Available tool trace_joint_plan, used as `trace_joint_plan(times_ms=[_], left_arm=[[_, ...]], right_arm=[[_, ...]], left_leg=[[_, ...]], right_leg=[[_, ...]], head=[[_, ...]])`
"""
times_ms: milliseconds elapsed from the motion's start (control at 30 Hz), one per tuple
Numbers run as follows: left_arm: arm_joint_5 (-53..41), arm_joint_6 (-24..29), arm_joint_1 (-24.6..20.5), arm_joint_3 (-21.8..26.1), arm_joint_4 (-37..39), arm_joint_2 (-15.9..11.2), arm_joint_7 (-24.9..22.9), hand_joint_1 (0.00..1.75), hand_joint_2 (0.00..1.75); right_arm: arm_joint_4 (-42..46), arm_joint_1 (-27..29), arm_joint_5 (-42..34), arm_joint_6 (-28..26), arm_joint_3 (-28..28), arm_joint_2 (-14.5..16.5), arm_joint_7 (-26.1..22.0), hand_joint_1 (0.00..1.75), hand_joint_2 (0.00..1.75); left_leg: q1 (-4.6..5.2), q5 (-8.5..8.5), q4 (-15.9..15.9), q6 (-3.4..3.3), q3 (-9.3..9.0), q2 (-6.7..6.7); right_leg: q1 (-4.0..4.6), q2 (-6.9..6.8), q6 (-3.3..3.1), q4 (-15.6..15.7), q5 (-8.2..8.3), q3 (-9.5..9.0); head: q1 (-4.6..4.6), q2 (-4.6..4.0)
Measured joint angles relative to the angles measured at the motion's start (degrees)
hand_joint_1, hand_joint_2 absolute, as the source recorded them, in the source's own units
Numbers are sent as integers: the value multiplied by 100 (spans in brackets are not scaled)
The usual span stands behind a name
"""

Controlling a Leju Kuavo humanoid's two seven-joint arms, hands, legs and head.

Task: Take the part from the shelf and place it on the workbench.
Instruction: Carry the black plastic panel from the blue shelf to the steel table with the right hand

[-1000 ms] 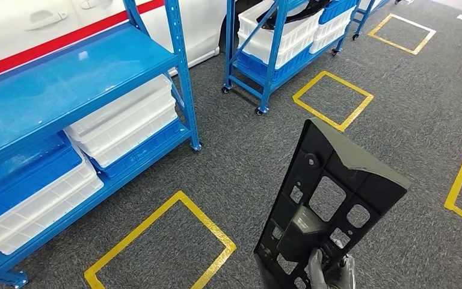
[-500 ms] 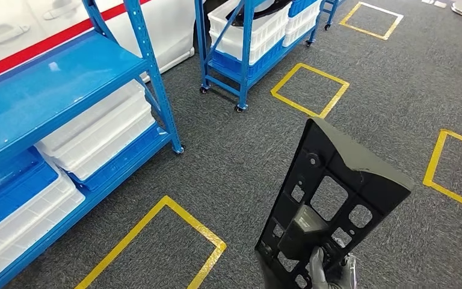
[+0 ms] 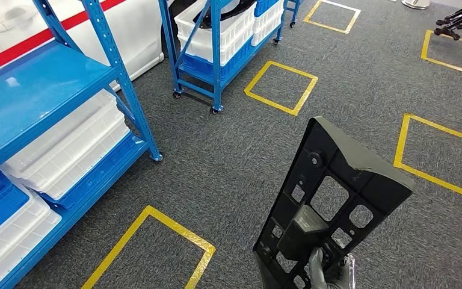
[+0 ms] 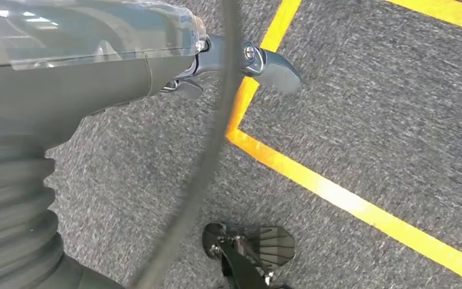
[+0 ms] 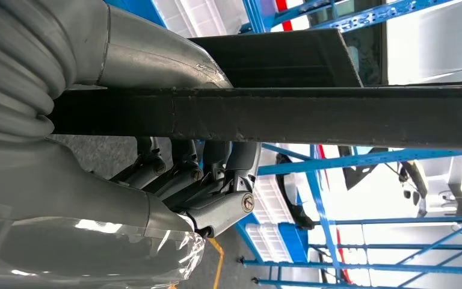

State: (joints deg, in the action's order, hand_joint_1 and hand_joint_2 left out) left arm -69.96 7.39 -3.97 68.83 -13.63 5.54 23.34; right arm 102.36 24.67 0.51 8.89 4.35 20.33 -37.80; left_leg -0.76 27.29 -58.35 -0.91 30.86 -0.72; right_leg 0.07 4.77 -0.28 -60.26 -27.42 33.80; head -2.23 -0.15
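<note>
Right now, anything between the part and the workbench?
Cannot judge: no workbench is in view. The right hand holds the black panel part upright over grey carpet; blue shelves stand off to the left.

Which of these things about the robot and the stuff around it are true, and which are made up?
1. The right hand holds a black part with holes cut in it. True.
2. The black part lies flat on the floor. False: it is held up off the grey carpet.
3. Yellow tape squares are marked on the carpet. True.
4. The shelves are red. False: the blue shelf and the wheeled rack behind it are both blue.
5. White bins sit on the blue shelf. True.
6. The left hand grips a white bin. False: it hangs over the carpet and holds nothing.
</note>
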Motion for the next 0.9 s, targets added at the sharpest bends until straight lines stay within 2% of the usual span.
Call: trace_joint_plan(times_ms=[67, 133, 167, 200, 233, 267, 333, 367, 400, 467, 500, 567, 600, 633, 667, 700, 733, 767, 833, 867, 900], left_arm=[[-1, 0, 0, 2, -1, 2, 1, 0, 175], [-2, 0, 22, 6, -1, 1, 1, 0, 175], [-2, 0, 29, 8, -1, 0, 1, 0, 175], [-2, 0, 31, 9, -1, -1, 1, 0, 175], [-2, -1, 28, 10, -1, -1, 0, 0, 175], [-2, -2, 23, 10, -1, -1, -1, 0, 175], [-2, -4, 19, 12, -1, -1, -1, 0, 175], [-3, -4, 18, 13, -1, -2, -1, 0, 175], [-5, -4, 14, 13, -1, -2, -1, 0, 175], [-15, -3, -2, 14, -1, -2, -2, 0, 175], [-22, -3, -12, 15, -1, -1, -1, 0, 175], [-32, -3, -17, 16, -1, 1, -2, 0, 175], [-34, -3, -8, 18, -1, -2, -4, 0, 175], [-35, -3, 9, 23, -1, -7, -8, 0, 175], [-35, -2, 29, 31, -1, -11, -12, 0, 175], [-35, -2, 43, 39, -1, -16, -15, 0, 175], [-35, -2, 50, 45, -1, -19, -16, 0, 175], [-35, -2, 51, 50, -1, -19, -17, 0, 175], [-35, -3, 49, 61, -1, -21, -16, 0, 175], [-35, -3, 52, 70, -1, -23, -15, 0, 175], [-35, -3, 57, 80, -1, -26, -14, 0, 175]], right_arm=[[-1, -8, -7, 8, 0, 0, -1, 175, 175], [-7, -14, -13, 9, 0, 0, -1, 175, 175], [-11, -10, -14, 7, 0, -1, 0, 175, 175], [-15, -5, -14, 6, 0, -1, 1, 175, 175], [-18, -1, -14, 5, 0, -1, 2, 175, 175], [-19, -1, -14, 4, 0, -1, 3, 175, 175], [-20, -8, -14, 3, -2, 0, 3, 175, 175], [-20, -12, -14, 1, -5, 0, 2, 175, 175], [-20, -12, -14, -1, -8, 1, 2, 175, 175], [-18, 0, -14, -4, -11, 2, 2, 175, 175], [-16, 10, -15, -5, -12, 4, 1, 175, 175], [-14, 12, -17, -7, -15, 8, 1, 175, 175], [-14, 9, -20, -8, -18, 10, 1, 175, 175], [-15, 6, -23, -7, -21, 12, 1, 175, 175], [-15, 11, -26, -7, -23, 13, 2, 175, 175], [-15, 20, -28, -6, -24, 13, 3, 175, 175], [-15, 27, -30, -6, -24, 13, 4, 175, 175], [-15, 32, -31, -6, -24, 13, 5, 175, 175], [-15, 32, -32, -7, -24, 13, 5, 175, 175], [-15, 31, -32, -8, -24, 13, 5, 175, 175], [-15, 32, -32, -9, -24, 13, 5, 175, 175]], left_leg=[[-5, -21, 31, -54, -3, 111], [6, -14, 30, -71, 6, 231], [10, -8, 29, -69, 8, 298], [11, 0, 28, -62, 5, 362], [12, 10, 27, -52, -3, 423], [12, 25, 27, -35, -22, 484], [29, 64, 25, 17, -62, 584], [36, 82, 26, 52, -81, 632], [43, 94, 32, 86, -99, 679], [33, 118, 48, 159, -143, 758], [22, 162, 12, 192, -149, 701], [-2, 408, -364, 234, 2, 419], [-7, 588, -709, 240, 164, 262], [-6, 763, -1112, 241, 366, 174], [-5, 864, -1445, 240, 544, 133], [-3, 859, -1610, 235, 649, 115], [-3, 741, -1561, 223, 659, 101], [-2, 522, -1282, 206, 559, 64], [-7, 128, -492, 164, 247, -177], [-7, 34, -216, 149, 134, -286], [-2, 15, -75, 138, 80, -356]], right_leg=[[-8, -263, 45, -518, -304, 253], [-37, -398, 85, -1217, -625, 616], [-55, -424, 99, -1430, -671, 734], [-68, -443, 106, -1447, -611, 752], [-78, -471, 108, -1298, -478, 681], [-82, -539, 100, -916, -263, 479], [-48, -755, 48, -172, -2, 90], [-22, -821, 15, 59, 51, -26], [4, -829, -18, 116, 33, -41], [9, -693, -85, 152, 54, -46], [-2, -634, -120, 183, 70, -65], [-30, -524, -198, 237, 103, -104], [-23, -468, -223, 241, 105, -105], [-13, -397, -243, 237, 105, -101], [-2, -316, -250, 230, 103, -100], [9, -235, -254, 221, 100, -101], [19, -151, -254, 207, 96, -104], [23, -69, -249, 190, 90, -108], [26, 80, -223, 147, 68, -100], [23, 153, -197, 128, 63, -84], [15, 216, -169, 117, 64, -62]], head=[[1, 0], [1, 0], [0, 0], [0, 0], [0, 0], [0, 0], [0, 0], [0, 0], [0, 0], [-1, 0], [0, 0], [-1, 0], [0, 0], [-1, 0], [-1, 0], [-1, 0], [-2, 0], [-1, 0], [-1, 0], [0, 0], [-1, 0]])
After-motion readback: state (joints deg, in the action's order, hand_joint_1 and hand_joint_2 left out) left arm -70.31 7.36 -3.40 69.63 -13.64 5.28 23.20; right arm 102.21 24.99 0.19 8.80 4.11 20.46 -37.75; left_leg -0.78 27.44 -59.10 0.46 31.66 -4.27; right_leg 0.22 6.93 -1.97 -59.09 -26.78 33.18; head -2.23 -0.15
